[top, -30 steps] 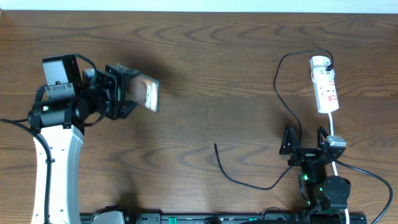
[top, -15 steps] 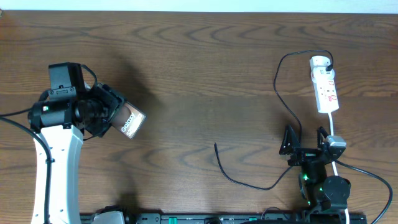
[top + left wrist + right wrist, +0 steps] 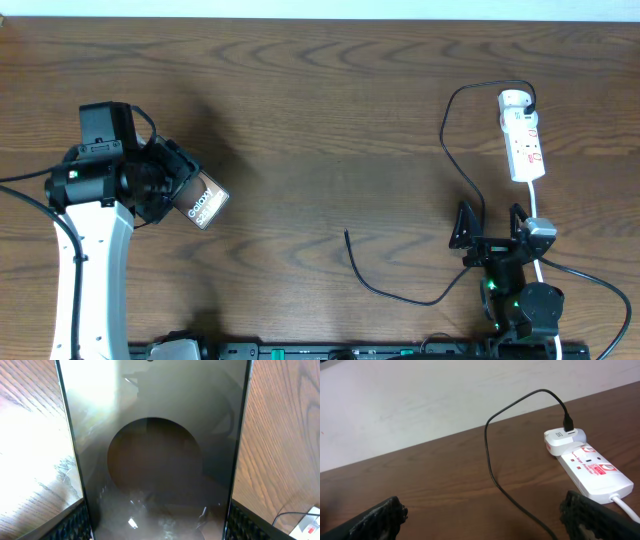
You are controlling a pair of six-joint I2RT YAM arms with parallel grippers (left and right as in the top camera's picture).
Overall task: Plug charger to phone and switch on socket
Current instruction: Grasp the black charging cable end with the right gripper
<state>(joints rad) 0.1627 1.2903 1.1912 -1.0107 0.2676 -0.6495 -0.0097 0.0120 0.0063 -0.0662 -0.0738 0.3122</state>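
Observation:
My left gripper [image 3: 178, 190] is shut on the phone [image 3: 203, 201], holding it above the table at the left; its brownish screen with white text faces up. In the left wrist view the phone [image 3: 160, 450] fills the space between my two fingers. The black charger cable [image 3: 452, 150] runs from the white power strip [image 3: 523, 135] at the far right down to a free plug tip [image 3: 346, 234] lying mid-table. My right gripper [image 3: 490, 228] is open and empty, near the front edge below the strip. The right wrist view shows the cable [image 3: 492, 467] and the strip [image 3: 585, 462] ahead.
The strip's white cord [image 3: 538, 215] runs down past my right gripper to the front edge. A black rail [image 3: 330, 350] lines the table front. A pale wall [image 3: 445, 395] stands behind the table.
My left gripper has swung the phone down and to the left, turning it partway round. The right arm, cable and strip have not moved.

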